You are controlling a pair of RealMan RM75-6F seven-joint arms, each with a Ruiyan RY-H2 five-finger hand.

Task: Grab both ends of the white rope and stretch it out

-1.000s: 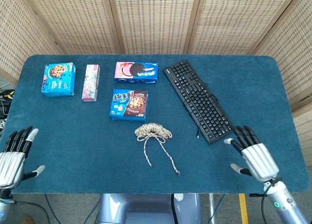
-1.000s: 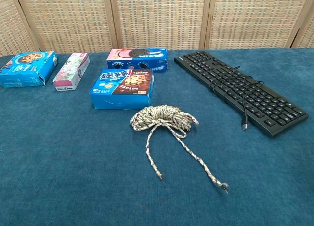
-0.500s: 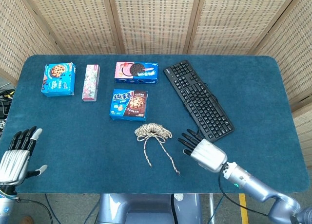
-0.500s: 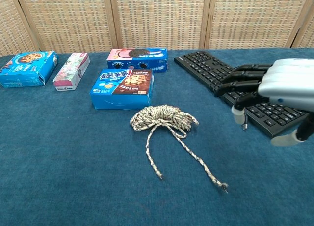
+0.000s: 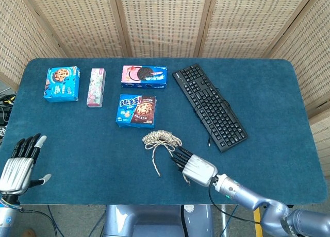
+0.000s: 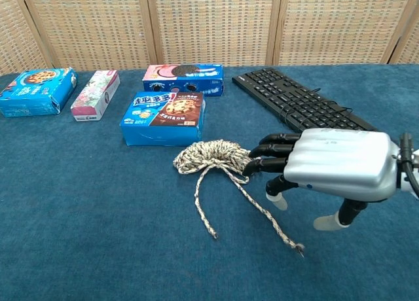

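Right robot hand [image 6: 327,167] has swung over bunched, two-tailed white rope [image 6: 219,158].

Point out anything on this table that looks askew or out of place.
The keyboard lies diagonally while the boxes sit square, and its cable is draped over the keys. The white rope is bunched up, not stretched.

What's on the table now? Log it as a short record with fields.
rope: bunched white rope, two loose ends trailing toward the robot
right hand: right hand over the rope's right strand, fingers apart, holding nothing
left hand: left hand open at the table's near left edge
keyboard: keyboard to the right
boxes: four snack boxes behind the rope
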